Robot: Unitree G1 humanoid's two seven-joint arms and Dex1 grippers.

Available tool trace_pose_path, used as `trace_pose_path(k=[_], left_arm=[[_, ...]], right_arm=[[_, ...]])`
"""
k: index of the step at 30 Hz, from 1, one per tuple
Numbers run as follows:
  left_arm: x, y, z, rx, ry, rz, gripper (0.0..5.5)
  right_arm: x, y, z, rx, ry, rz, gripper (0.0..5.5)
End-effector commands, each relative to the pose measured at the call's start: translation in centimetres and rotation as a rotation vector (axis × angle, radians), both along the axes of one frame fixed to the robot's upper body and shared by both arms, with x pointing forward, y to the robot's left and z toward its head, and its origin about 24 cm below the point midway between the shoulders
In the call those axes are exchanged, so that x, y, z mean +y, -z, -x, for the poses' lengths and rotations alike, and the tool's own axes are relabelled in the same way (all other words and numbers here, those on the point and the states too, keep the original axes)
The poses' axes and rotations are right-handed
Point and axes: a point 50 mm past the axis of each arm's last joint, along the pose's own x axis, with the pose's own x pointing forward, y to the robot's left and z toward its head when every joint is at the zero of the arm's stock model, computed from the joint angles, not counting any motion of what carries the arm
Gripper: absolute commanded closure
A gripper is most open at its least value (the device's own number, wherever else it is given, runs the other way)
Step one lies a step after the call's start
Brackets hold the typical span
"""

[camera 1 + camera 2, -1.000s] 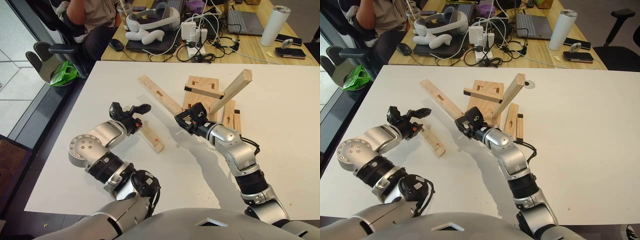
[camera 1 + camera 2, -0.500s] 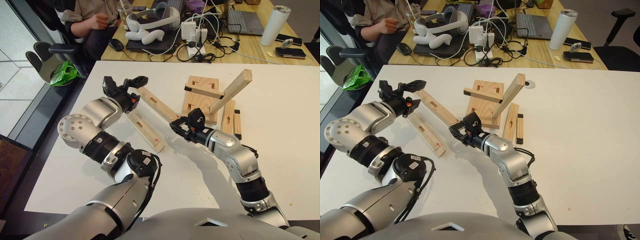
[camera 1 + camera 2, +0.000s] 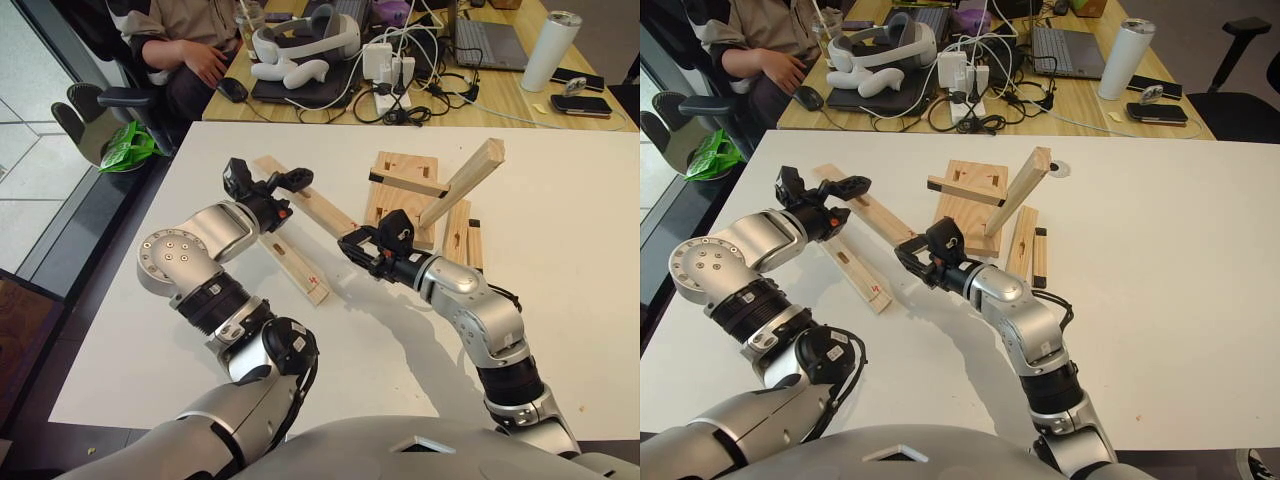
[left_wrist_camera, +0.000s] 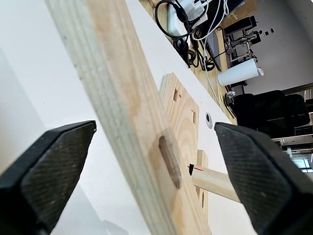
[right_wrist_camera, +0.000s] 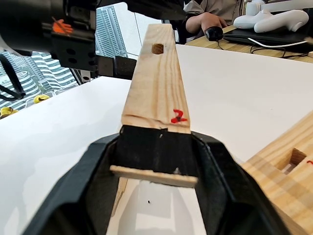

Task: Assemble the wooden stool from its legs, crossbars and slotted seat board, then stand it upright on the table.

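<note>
The right gripper point(image 3: 353, 246) is clamped shut on the near end of a plank point(image 3: 315, 205), close by a red mark on the wood; from there the plank runs away at a slant toward the desk's far left; its far end lies between the fingers of the left gripper point(image 3: 268, 182), which stand spread wide on either side of the wood with a gap on each side, holding nothing; a slot is cut in the plank's face near that end; a second plank point(image 3: 295, 270) lies flat on the white desk point(image 3: 560, 250) just beside and nearer the robot, under the left arm; the seat board point(image 3: 400, 165) lies flat beyond the right gripper with a crossbar point(image 3: 408, 184) across it; a leg point(image 3: 462, 182) stands up from the board's near right slot; two more pieces point(image 3: 458, 232) lie flat side by side just right of the board.
</note>
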Motion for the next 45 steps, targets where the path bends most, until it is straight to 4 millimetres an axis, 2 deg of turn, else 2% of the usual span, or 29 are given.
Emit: trace_pose_path(k=[1, 4, 9, 17, 24, 27, 34, 45], left_arm=[[0.4, -0.2, -0.5, -0.006, -0.018, -0.023, 0.98], [0.3, -0.1, -0.7, -0.005, -0.006, -0.058, 0.98], [-0.3, -0.3, -0.7, -0.029, 0.015, 0.004, 1.65], [-1.9, -0.4, -0.2, -0.035, 0.119, 0.037, 2.86], [-0.9, 0.0, -0.3, -0.024, 0.054, 0.038, 3.82], [-0.6, -0.1, -0.4, -0.028, 0.042, 0.036, 4.02], [-0.7, -0.4, -0.5, -0.038, 0.080, 0.035, 4.07], [-1.7, -1.2, 0.3, -0.101, 0.196, 0.060, 4.17]], right_arm=[[-1.0, -0.4, 0.8, -0.006, -0.035, -0.001, 3.45], [-2.0, -0.2, 0.9, 0.003, -0.021, 0.019, 3.45], [-3.2, -0.2, 0.6, 0.003, 0.002, 0.035, 3.45], [-2.7, -0.6, 0.3, -0.016, 0.011, 0.004, 3.45], [-3.1, -1.2, 1.0, -0.014, -0.015, -0.035, 3.45], [-3.8, -1.3, 1.4, -0.008, -0.021, -0.036, 3.45], [-5.2, -1.1, 2.8, -0.010, -0.054, 0.000, 3.45], [-5.3, -1.2, 3.4, -0.134, -0.139, 0.053, 3.45]])
